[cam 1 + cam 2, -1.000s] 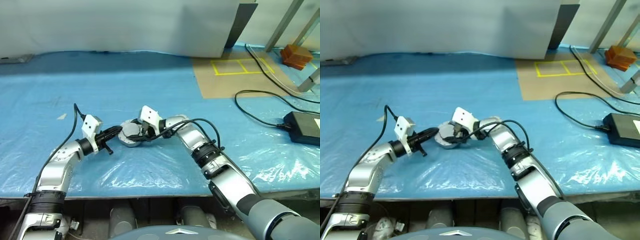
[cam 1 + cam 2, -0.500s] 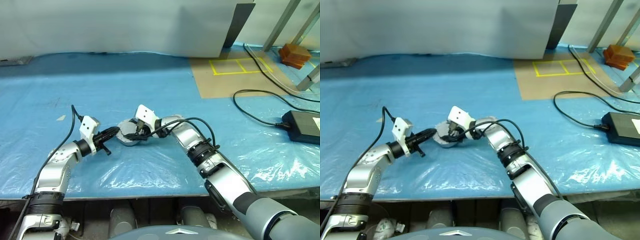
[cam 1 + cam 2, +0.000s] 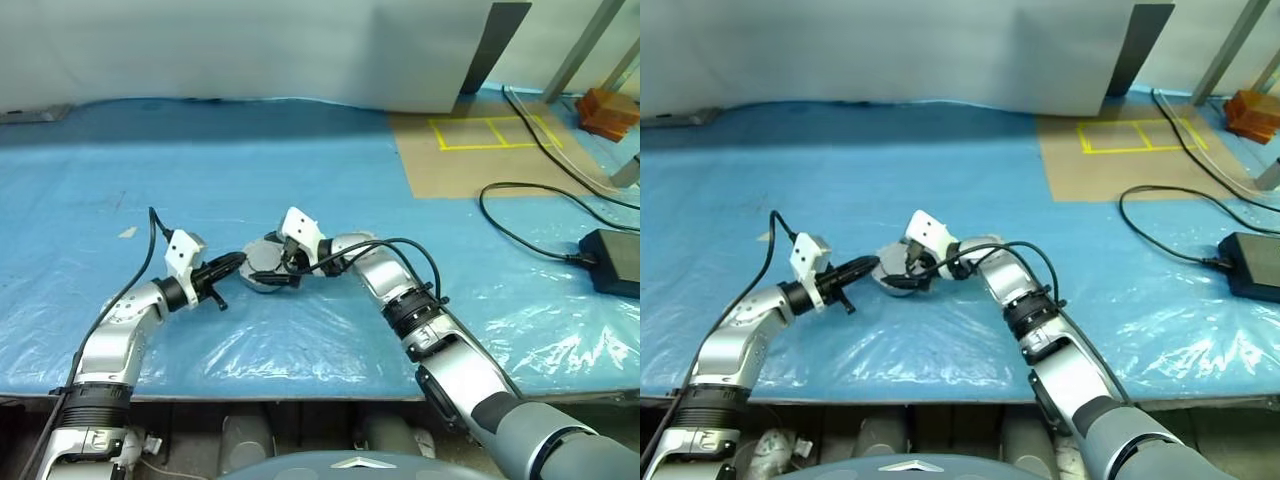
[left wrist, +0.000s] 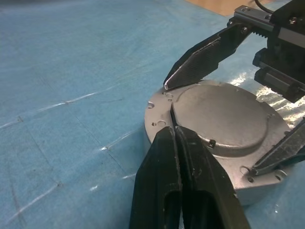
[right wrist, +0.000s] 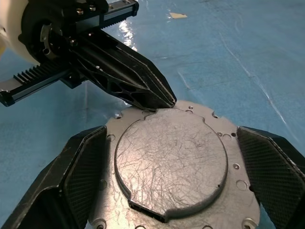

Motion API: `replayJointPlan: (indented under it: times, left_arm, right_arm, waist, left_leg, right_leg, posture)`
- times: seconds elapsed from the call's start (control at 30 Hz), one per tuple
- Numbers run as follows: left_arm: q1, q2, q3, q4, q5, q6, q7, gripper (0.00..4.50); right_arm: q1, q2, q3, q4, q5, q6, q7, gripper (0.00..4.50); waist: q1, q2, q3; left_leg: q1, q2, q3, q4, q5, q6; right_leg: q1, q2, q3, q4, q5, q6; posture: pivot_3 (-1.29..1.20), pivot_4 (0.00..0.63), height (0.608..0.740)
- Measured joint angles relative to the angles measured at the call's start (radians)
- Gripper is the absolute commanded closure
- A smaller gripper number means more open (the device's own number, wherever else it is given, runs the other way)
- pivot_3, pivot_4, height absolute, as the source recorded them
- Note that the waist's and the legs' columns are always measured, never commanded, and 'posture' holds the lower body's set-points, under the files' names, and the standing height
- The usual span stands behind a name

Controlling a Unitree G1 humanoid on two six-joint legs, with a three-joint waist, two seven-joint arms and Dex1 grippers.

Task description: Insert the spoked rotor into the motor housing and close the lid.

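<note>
Spreading its fingers wide on either side of the lid (image 5: 171, 160), the right gripper (image 5: 174, 167) has let go since a second ago, when it stood narrower about it. The lid now sits flush on the housing (image 4: 162, 107), on the blue sheet (image 3: 300, 160), so closing looks done. The left gripper (image 4: 174, 136) stays pinched shut and empty, tips at the lid's edge.

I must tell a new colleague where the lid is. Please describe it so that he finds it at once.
On the blue plastic sheet, look between the two claws near its front edge. The lid is the scratched, pale-grey round cap on the wider motor housing, whose rim has small holes.
</note>
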Motion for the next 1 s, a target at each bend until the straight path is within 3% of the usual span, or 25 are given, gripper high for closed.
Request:
replayJointPlan:
  times: [0.17,0.47,0.57,0.83,1.0]
  left_arm:
    - [-0.027,-0.004,-0.015,0.007,0.002,-0.002,-0.005,4.39]
    - [-0.030,-0.004,-0.021,0.022,0.002,-0.013,-0.006,4.39]
    - [-0.030,-0.004,-0.023,0.025,0.002,-0.017,-0.006,4.39]
    - [-0.026,-0.003,-0.025,0.025,0.002,-0.021,-0.004,4.39]
    - [-0.025,-0.003,-0.025,0.026,0.002,-0.022,-0.003,4.39]
  right_arm:
    - [0.011,-0.041,0.002,-0.044,-0.003,-0.078,0.002,0.02]
    - [0.017,-0.108,-0.119,-0.210,0.080,-0.077,-0.023,0.02]
    - [0.018,-0.138,-0.160,-0.248,0.153,0.085,-0.008,0.02]
    - [0.051,-0.223,-0.308,-0.167,0.418,0.844,0.029,0.02]
    - [0.018,-0.158,-0.396,-0.120,0.489,0.967,-0.028,0.02]
  waist:
    - [0.000,-0.002,0.001]
    - [-0.007,-0.006,0.003]
    - [-0.005,-0.006,0.003]
    - [0.003,-0.006,0.003]
    - [0.007,-0.006,0.003]
  left_leg:
    - [-0.017,-0.001,-0.002,0.001,0.000,0.000]
    - [-0.016,0.000,-0.004,0.005,0.000,0.000]
    - [-0.016,-0.001,-0.004,0.005,0.000,0.000]
    - [-0.015,-0.001,-0.007,0.006,0.000,0.000]
    - [-0.014,0.000,-0.007,0.009,0.000,0.000]
  right_leg:
    - [-0.013,0.002,-0.002,0.000,0.001,0.005]
    - [-0.012,0.002,0.000,0.002,0.003,0.007]
    - [-0.011,0.002,-0.001,0.002,0.003,0.007]
    - [-0.010,0.002,-0.002,0.004,0.003,0.006]
    - [-0.010,0.002,-0.002,0.007,0.003,0.005]
  posture:
    - [0.00,0.150,0.740]
    - [0.00,0.150,0.740]
    - [0.00,0.150,0.740]
    - [0.00,0.150,0.740]
    - [0.00,0.150,0.740]
